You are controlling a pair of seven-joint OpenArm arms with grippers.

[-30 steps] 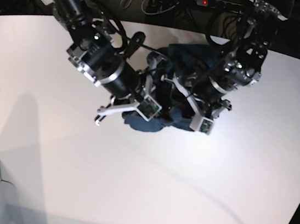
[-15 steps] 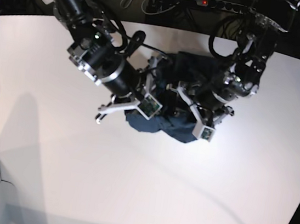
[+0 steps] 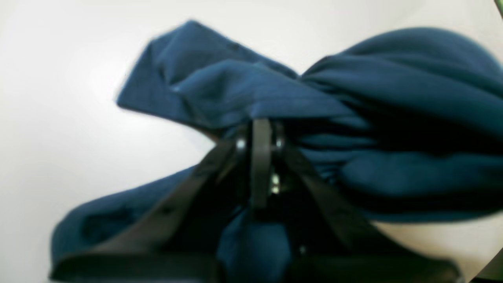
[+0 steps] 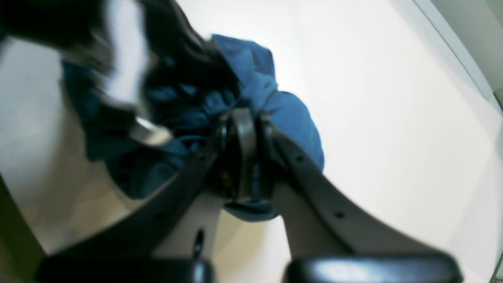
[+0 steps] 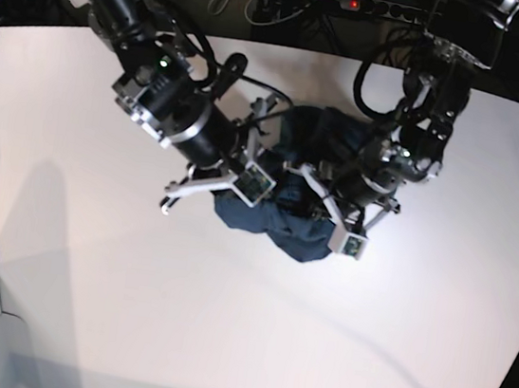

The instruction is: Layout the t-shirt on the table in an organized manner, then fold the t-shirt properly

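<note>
The shirt (image 5: 299,223) lay bunched in a dark blue heap near the far middle of the white bench (image 5: 223,323), with both arms bent down over it. The left end effector (image 3: 259,133) was closed, its fingers (image 3: 261,157) pressed together on a fold of the cloth; the fabric bulged up on either side of the pinch and one flap stuck out toward the upper left in the left wrist view. The right end effector (image 4: 243,129) was closed as well, clamped on a gathered edge of the shirt (image 4: 287,118), a short tongue of blue hanging below the fingers (image 4: 241,157). In the base view the left end effector (image 5: 330,203) sat at the right side of the heap and the right end effector (image 5: 263,171) at its left side, close together. The shirt was crumpled, not spread out; bare bench surrounded it on all sides.
</note>
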